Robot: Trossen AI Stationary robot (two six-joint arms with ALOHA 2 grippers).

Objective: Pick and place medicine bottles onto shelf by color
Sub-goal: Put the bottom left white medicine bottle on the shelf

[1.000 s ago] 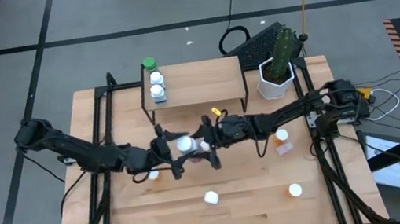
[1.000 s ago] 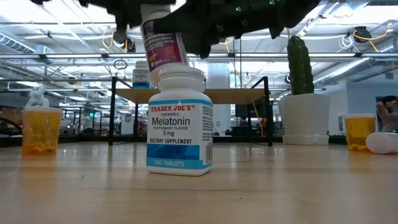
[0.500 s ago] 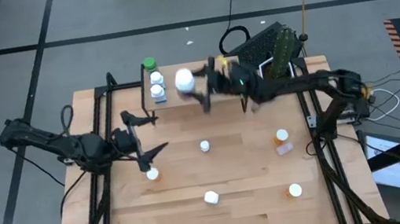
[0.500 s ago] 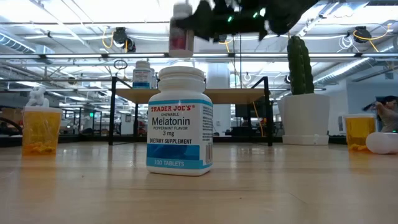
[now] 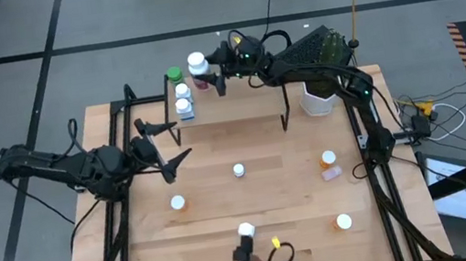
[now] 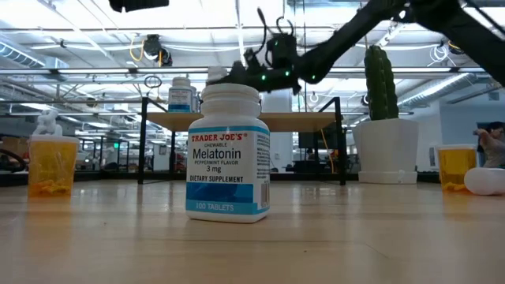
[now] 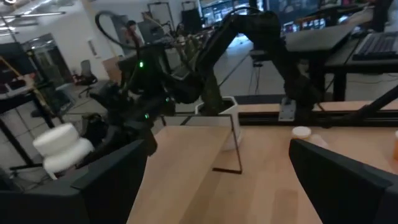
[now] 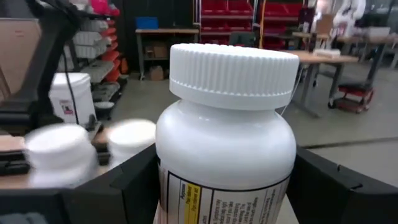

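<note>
A white-capped medicine bottle (image 5: 197,65) with a dark red label is held in my right gripper (image 5: 206,75) above the far left corner of the shelf (image 5: 237,93). The right wrist view shows the same bottle (image 8: 227,134) close up. Two white-capped bottles (image 5: 183,100) stand on the shelf's left end, with a green-capped bottle (image 5: 174,74) behind them. My left gripper (image 5: 168,144) hangs open over the table's left part and holds nothing. A blue-and-white Melatonin bottle (image 6: 229,154) fills the middle of the low view and hides most of the held bottle there. My right gripper pinches the bottle's body (image 8: 180,186) below the cap, one finger (image 8: 124,186) on each side. It reaches in level from the table's right side. The bottle stands upright in the hold, lifted clear of the shelf and the table.
More bottles stand on the table: a white-capped one (image 5: 238,170) in the middle, orange ones (image 5: 177,203) (image 5: 328,161) (image 5: 344,221), a white one (image 5: 246,230) near the front, and a pink one (image 5: 332,172) lying down. A cactus pot (image 5: 320,94) stands right of the shelf.
My right gripper has carried the bottle from over the table's middle toward the far edge and leftward, to the shelf's far left corner, keeping it upright. My left gripper has left the bottle and drawn back toward the table's left edge, rising a little.
</note>
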